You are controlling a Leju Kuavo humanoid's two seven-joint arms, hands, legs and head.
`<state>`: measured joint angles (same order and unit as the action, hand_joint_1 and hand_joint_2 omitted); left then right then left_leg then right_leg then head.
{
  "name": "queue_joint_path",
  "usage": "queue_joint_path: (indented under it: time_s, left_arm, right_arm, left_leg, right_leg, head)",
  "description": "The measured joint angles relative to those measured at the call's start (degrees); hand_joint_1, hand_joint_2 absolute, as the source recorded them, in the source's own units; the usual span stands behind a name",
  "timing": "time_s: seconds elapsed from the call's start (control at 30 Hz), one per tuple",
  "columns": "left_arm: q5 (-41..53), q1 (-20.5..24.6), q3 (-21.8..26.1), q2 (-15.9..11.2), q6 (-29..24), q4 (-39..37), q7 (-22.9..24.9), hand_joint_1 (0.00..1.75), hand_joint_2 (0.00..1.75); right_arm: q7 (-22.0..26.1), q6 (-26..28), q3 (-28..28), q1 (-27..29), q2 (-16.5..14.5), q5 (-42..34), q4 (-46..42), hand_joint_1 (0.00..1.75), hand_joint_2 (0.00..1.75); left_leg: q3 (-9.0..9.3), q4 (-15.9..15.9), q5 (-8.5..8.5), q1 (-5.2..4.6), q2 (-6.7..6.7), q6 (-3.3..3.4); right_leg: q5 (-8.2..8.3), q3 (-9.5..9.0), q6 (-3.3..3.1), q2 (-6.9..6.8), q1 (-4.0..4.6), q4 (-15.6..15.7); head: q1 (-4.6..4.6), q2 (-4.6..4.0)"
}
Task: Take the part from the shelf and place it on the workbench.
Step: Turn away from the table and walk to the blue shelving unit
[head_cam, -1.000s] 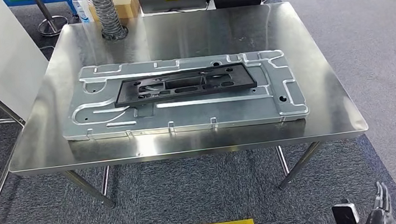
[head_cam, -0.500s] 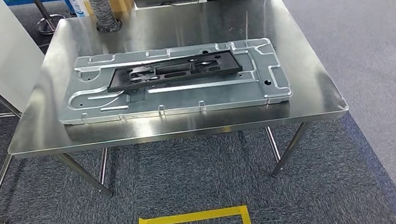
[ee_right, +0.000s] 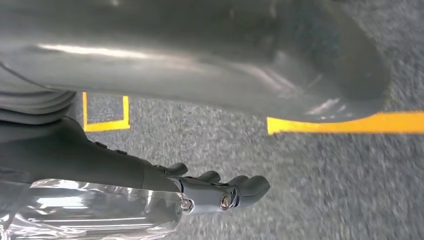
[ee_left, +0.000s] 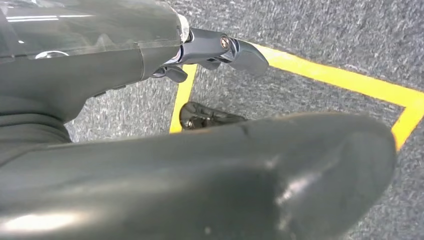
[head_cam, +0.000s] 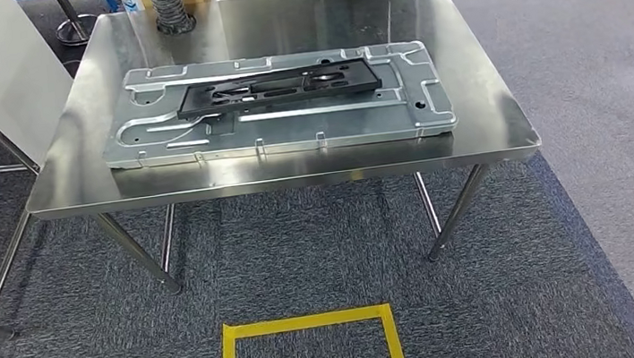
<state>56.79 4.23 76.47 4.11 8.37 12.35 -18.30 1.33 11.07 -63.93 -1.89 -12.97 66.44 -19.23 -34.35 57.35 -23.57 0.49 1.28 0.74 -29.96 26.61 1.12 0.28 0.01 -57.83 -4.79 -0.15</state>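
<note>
**Operator:** Where are your hands?

**Me:** Both hang at my sides over the grey carpet (head_cam: 305, 261). My left hand (ee_left: 210, 50) holds nothing; past the thumb I cannot tell how its fingers lie. My right hand (ee_right: 220, 192) has its fingers lightly bent and apart, and it holds nothing either.

**Operator:** And the part?

**Me:** The black part (head_cam: 276, 88) lies flat on the large silver plate (head_cam: 432, 112), which sits on the steel workbench (head_cam: 507, 135). It is ahead of me and well apart from both hands, with the yellow floor marking (head_cam: 307, 322) between us. (No shelf is in sight from here.)

**Operator:** How does it lie?

**Me:** Its long axis runs left to right, parallel to the bench's near edge, and it sits towards the plate's far side. It looks roughly centred before me, perhaps slightly left, so neither hand is clearly nearer. Being that long, I judge it wants a hand at each end. Which end counts as its front, I cannot tell.
</note>
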Motion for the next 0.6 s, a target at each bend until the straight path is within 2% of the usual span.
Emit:
queue_joint_path:
  time_s: [0.03,0.1,0.13,0.17,0.2,0.27,0.3,0.33,0.37,0.4,0.43,0.47,0.5,0.53,0.57,0.6]
  left_arm:
    - [0.3,0.0,-0.2,0.0,0.2,0.0,0.1,0.00,0.00]
    - [0.8,0.1,-0.5,0.1,0.5,0.0,0.3,0.00,0.00]
    - [1.0,0.1,-0.7,0.1,0.6,0.0,0.4,0.00,0.00]
    - [1.2,0.0,-0.8,0.1,0.7,-0.1,0.5,0.00,0.00]
    - [1.4,0.0,-1.0,0.2,0.8,-0.1,0.7,0.00,0.00]
    - [1.9,-0.1,-1.4,0.4,1.2,-0.2,0.9,0.00,0.00]
    - [2.1,-0.1,-1.7,0.5,1.4,-0.2,1.0,0.00,0.00]
    - [2.3,-0.1,-1.9,0.6,1.6,-0.2,1.0,0.00,0.00]
    - [2.5,-0.1,-2.0,0.7,1.9,-0.3,1.0,0.00,0.00]
    - [2.6,0.0,-2.2,0.8,2.0,-0.3,1.0,0.00,0.00]
    - [2.7,0.0,-2.3,0.9,2.2,-0.3,1.0,0.00,0.00]
    - [2.7,0.1,-2.4,0.9,2.3,-0.3,1.0,0.00,0.00]
    - [2.7,0.2,-2.5,1.0,2.4,-0.3,1.0,0.00,0.00]
    - [2.6,0.3,-2.6,1.0,2.4,-0.3,1.1,0.00,0.00]
    - [2.6,0.3,-2.6,1.1,2.4,-0.3,1.1,0.00,0.00]
    - [2.5,0.2,-2.6,1.2,2.4,-0.3,1.2,0.00,0.00]
  right_arm:
    - [-0.5,-0.9,0.0,-0.1,0.0,0.3,0.2,0.00,0.00]
    - [-1.5,-2.4,0.0,-0.1,0.1,0.7,0.5,0.00,0.00]
    - [-2.2,-3.2,0.0,-0.1,0.3,0.8,0.8,0.00,0.00]
    - [-2.9,-4.2,0.0,-0.1,0.6,0.8,1.0,0.00,0.00]
    - [-3.6,-5.2,0.0,-0.1,0.9,0.8,1.3,0.00,0.00]
    - [-5.1,-7.4,0.0,-0.2,1.8,1.0,2.0,0.00,0.00]
    - [-5.6,-8.3,0.0,-0.1,2.2,1.1,2.3,0.00,0.00]
    - [-5.9,-9.1,0.0,-0.1,2.7,1.2,2.6,0.00,0.00]
    - [-6.2,-9.8,0.0,-0.1,3.2,1.2,2.9,0.00,0.00]
    - [-6.3,-10.2,0.0,-0.1,3.6,1.2,3.2,0.00,0.00]
    - [-6.4,-10.5,0.0,-0.1,4.1,1.3,3.5,0.00,0.00]
    - [-6.4,-10.6,0.0,-0.1,4.4,1.3,3.6,0.00,0.00]
    - [-6.4,-10.6,0.0,-0.1,4.8,1.3,3.8,0.00,0.00]
    - [-6.4,-10.6,0.0,-0.1,5.1,1.4,3.9,0.00,0.00]
    - [-6.5,-10.7,0.0,-0.1,5.3,1.4,4.1,0.00,0.00]
    - [-6.5,-10.8,0.0,-0.1,5.4,1.5,4.2,0.00,0.00]
  left_leg:
    - [-0.19,0.1,0.43,0.01,0.04,-0.35]
    - [-0.37,0.1,1.12,0.15,0.06,-1.07]
    - [-0.63,0.6,0.60,0.24,-0.08,-1.34]
    - [-1.12,1.8,-0.88,0.30,-0.27,-1.55]
    - [-1.92,4.2,-3.31,0.37,-0.47,-1.69]
    - [-3.84,11.4,-8.71,0.46,-0.68,-1.92]
    - [-4.39,14.6,-10.09,0.50,-0.68,-2.02]
    - [-4.20,16.3,-10.12,0.52,-0.68,-2.10]
    - [-3.13,16.1,-9.02,0.54,-0.69,-2.11]
    - [-1.08,13.9,-7.40,0.55,-0.69,-2.05]
    - [1.66,10.3,-6.26,0.56,-0.70,-1.92]
    - [4.62,6.1,-6.05,0.51,-0.74,-1.75]
    - [6.83,2.7,-6.31,0.38,-0.81,-1.47]
    - [8.09,0.4,-6.94,0.23,-0.87,-1.17]
    - [8.47,-0.6,-7.24,0.01,-0.93,-0.80]
    - [8.11,-0.9,-6.91,-0.12,-0.92,-0.32]
  right_leg:
    - [-0.57,-1.27,-0.30,0.02,0.20,2.2]
    - [-0.23,-1.13,-0.98,-0.06,0.30,3.0]
    - [0.25,-0.82,-1.41,-0.17,0.24,3.1]
    - [0.82,-0.40,-1.86,-0.29,0.15,3.2]
    - [1.42,0.15,-2.22,-0.42,0.09,3.3]
    - [2.50,1.63,-2.57,-0.53,0.31,3.1]
    - [3.06,2.52,-2.57,-0.57,0.40,2.9]
    - [3.59,3.50,-2.52,-0.58,0.46,2.6]
    - [4.09,4.51,-2.43,-0.57,0.47,2.3]
    - [4.53,5.52,-2.29,-0.54,0.45,1.9]
    - [4.91,6.41,-2.09,-0.49,0.42,1.4]
    - [5.23,7.16,-1.84,-0.46,0.46,0.9]
    - [5.56,7.65,-1.51,-0.45,0.46,0.6]
    - [5.87,7.94,-1.16,-0.48,0.44,0.4]
    - [6.25,8.10,-0.80,-0.50,0.38,0.3]
    - [6.69,8.20,-0.41,-0.50,0.29,0.4]
  head:
    - [0.00,0.00]
    - [0.01,0.00]
    - [0.01,0.00]
    - [0.00,0.00]
    - [0.00,0.00]
    - [0.00,0.00]
    - [0.01,0.00]
    - [0.01,0.00]
    - [0.01,0.00]
    - [0.01,0.00]
    - [0.00,0.00]
    - [-0.01,0.00]
    - [-0.01,0.00]
    - [-0.01,0.00]
    - [-0.01,0.00]
    - [0.00,0.00]
